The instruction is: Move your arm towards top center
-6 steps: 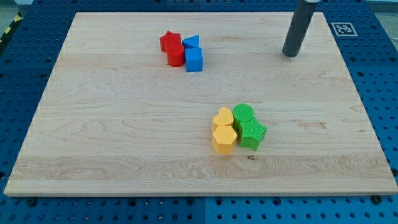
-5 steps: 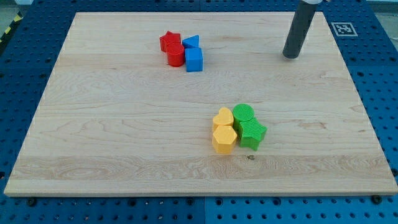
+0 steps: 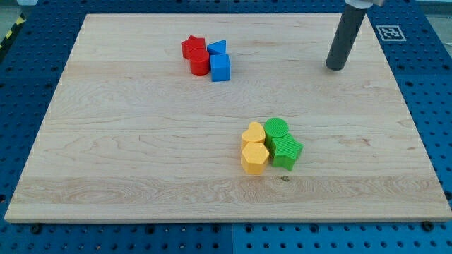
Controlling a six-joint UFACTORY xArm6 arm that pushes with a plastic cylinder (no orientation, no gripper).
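My tip (image 3: 337,67) rests on the wooden board (image 3: 141,141) at the upper right, well right of the red and blue cluster and above the yellow and green cluster, touching no block. Near the top centre-left sit a red star-like block (image 3: 191,46), a red cylinder-like block (image 3: 199,63), a blue triangular block (image 3: 218,47) and a blue cube (image 3: 220,68), packed together. Lower, right of centre, sit a yellow heart-like block (image 3: 253,133), a yellow hexagonal block (image 3: 254,159), a green round block (image 3: 277,129) and a green star-like block (image 3: 287,151).
The board lies on a blue perforated table (image 3: 28,85). A printed marker tag (image 3: 390,32) lies off the board's top right corner.
My tip has slid slightly right and down the view. No block has moved.
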